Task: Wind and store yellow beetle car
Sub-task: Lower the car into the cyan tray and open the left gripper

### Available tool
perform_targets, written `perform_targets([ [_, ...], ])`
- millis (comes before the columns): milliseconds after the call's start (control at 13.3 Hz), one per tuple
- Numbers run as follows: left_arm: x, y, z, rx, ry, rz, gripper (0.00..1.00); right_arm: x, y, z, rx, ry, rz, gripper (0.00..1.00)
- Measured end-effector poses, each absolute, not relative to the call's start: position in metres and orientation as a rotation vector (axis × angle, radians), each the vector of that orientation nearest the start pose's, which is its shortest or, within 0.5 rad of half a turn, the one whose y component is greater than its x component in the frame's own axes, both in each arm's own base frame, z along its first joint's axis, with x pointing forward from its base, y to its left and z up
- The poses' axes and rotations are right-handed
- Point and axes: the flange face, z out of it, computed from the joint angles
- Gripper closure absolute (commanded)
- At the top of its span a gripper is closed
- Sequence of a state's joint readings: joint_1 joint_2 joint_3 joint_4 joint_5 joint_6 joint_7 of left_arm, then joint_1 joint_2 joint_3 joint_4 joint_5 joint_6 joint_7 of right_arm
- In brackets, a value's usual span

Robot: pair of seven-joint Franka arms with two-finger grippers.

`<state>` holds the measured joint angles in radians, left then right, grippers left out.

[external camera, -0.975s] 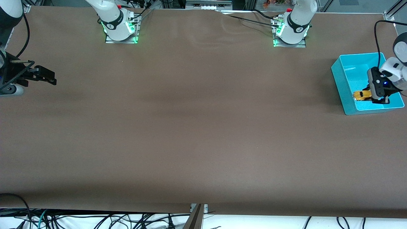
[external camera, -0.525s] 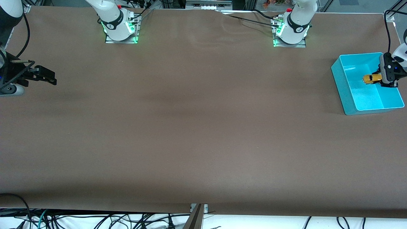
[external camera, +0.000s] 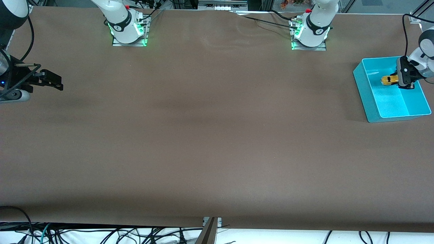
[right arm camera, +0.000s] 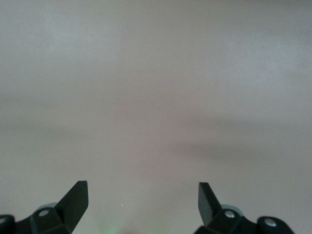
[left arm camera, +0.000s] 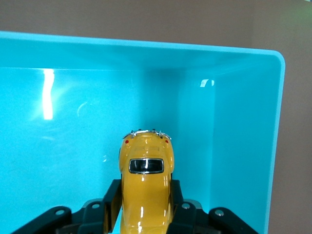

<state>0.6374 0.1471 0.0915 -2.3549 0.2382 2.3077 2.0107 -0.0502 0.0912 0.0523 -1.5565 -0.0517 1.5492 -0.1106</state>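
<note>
Front view: the left gripper (external camera: 397, 81) pinches the yellow beetle car (external camera: 388, 80) over the turquoise bin (external camera: 362, 86) at the left arm's end of the table (external camera: 210, 128); the right gripper (external camera: 54, 81) waits, fingers spread. Left wrist view: fingers (left arm camera: 113, 202) clamp the car's sides above the bin floor. Right wrist view: spread fingers (right arm camera: 75, 197) over bare table.

A bin (external camera: 364, 88) is set on the tabletop (external camera: 210, 135) at the left arm's end. The car (external camera: 388, 80) is held by the left hand (external camera: 400, 80) over the bin. The right hand (external camera: 56, 83) is parked over the tabletop's right-arm end, fingers apart.
</note>
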Motion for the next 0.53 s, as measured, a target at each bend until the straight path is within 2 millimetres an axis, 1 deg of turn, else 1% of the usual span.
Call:
perform_targets([
  [150,0.351,0.331,0.237,-2.479,2.192,0.353,1.00,0.577,-0.006,0.578,-3.174,-0.181,0.160,0.00],
  [375,0.339,0.333,0.221,-2.458,2.212,0.380,1.00,0.577,-0.006,0.579,-3.174,-0.181,0.157,0.00],
  [450,0.335,0.333,0.217,-2.461,2.211,0.376,0.88,0.577,-0.006,0.579,-3.174,-0.181,0.157,0.00],
  [525,0.334,0.332,0.211,-2.461,2.213,0.372,0.67,0.577,-0.006,0.579,-3.174,-0.181,0.157,0.00],
])
